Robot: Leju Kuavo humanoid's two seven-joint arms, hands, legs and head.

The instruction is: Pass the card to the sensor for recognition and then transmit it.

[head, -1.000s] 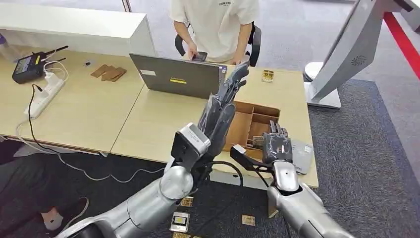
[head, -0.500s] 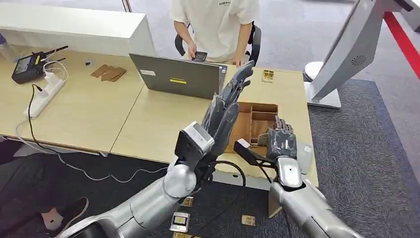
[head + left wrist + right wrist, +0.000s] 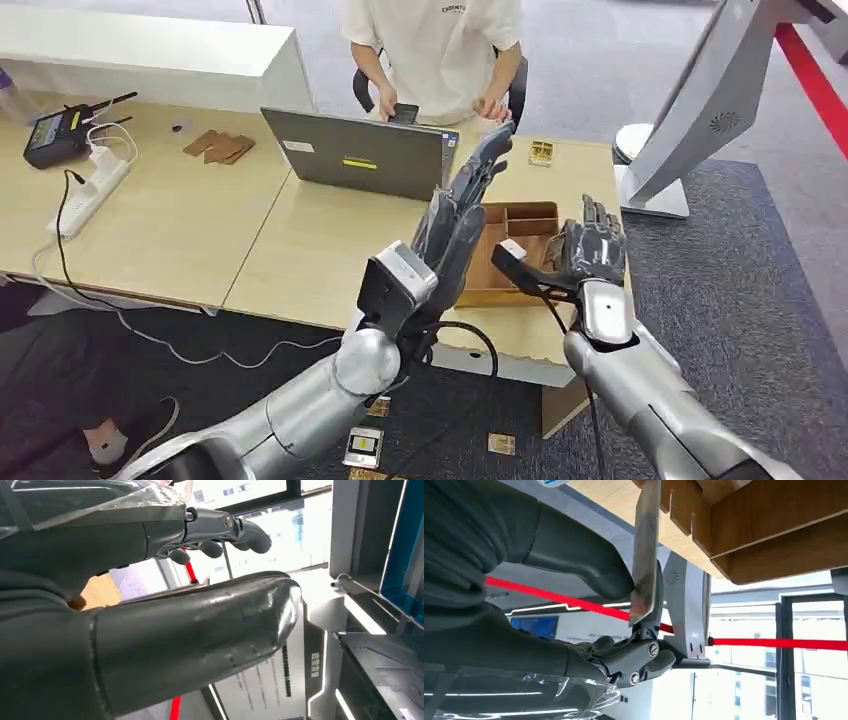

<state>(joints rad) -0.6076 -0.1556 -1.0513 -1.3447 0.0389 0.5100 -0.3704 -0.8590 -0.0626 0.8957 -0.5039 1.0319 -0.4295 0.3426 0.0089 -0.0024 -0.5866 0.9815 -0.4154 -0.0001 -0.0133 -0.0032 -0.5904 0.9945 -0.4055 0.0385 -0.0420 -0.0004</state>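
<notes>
My right hand (image 3: 592,250) is raised over the right end of the wooden compartment box (image 3: 520,222) on the desk. In the right wrist view its thumb and a finger pinch a thin card (image 3: 645,545) seen edge-on, below the wooden box (image 3: 764,535). My left hand (image 3: 462,210) stands upright in front of the box, its fingers stretched out and holding nothing; the left wrist view shows its thumb (image 3: 200,630) apart from the fingers (image 3: 220,530). A tall slanted grey device on a white stand (image 3: 700,100) rises just off the desk's right end.
A laptop (image 3: 355,152) sits at the desk's far side with a person (image 3: 432,50) seated behind it holding a phone. A power strip (image 3: 90,190), a black device (image 3: 55,135) and brown pieces (image 3: 218,147) lie on the left. Several cards (image 3: 363,447) lie on the floor.
My right hand has risen out of the box and moved up and to the right. My left hand has stayed nearly where it was, only edging to the right.
</notes>
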